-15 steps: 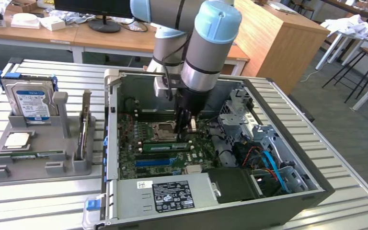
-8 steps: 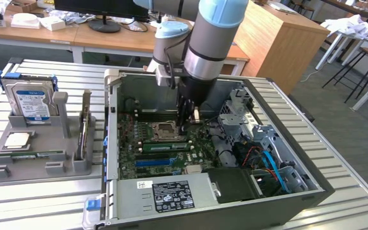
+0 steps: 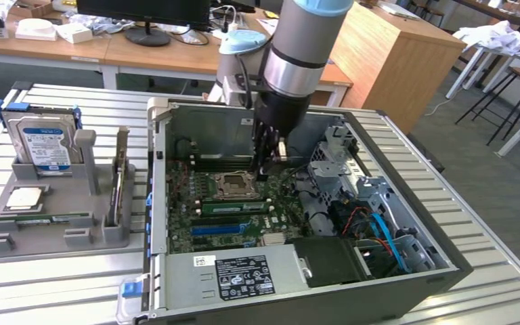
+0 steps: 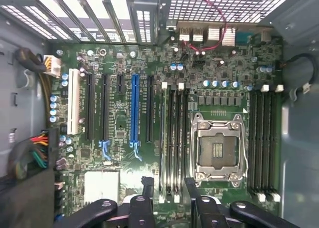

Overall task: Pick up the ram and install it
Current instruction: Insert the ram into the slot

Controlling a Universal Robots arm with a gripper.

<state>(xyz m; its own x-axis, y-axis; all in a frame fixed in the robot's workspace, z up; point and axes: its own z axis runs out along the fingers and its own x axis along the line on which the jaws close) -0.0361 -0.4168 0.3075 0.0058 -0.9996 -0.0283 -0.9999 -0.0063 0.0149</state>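
While the fingers (image 4: 193,193) hang partly open, with nothing between them, above the memory slots of the motherboard (image 3: 183,203) inside the open computer case (image 3: 405,277), a green ram stick (image 3: 233,206) stands on edge in one of those slots. It sits between the processor socket (image 3: 235,181) and the blue slot (image 3: 217,229), and looks seated. Another thin stick (image 3: 116,176) stands on edge in the grey tray (image 3: 25,244) on the bench (image 3: 61,284), well apart from the arm. Which of the two the job means I cannot tell for sure, though the fingers are nearest the seated one. Such a stick looks light, stiff and thin, and easily damaged; it likely tolerates no bending or twisting. The best hold is probably across its flat faces near the top edge, midway along and clear of the contact edge.
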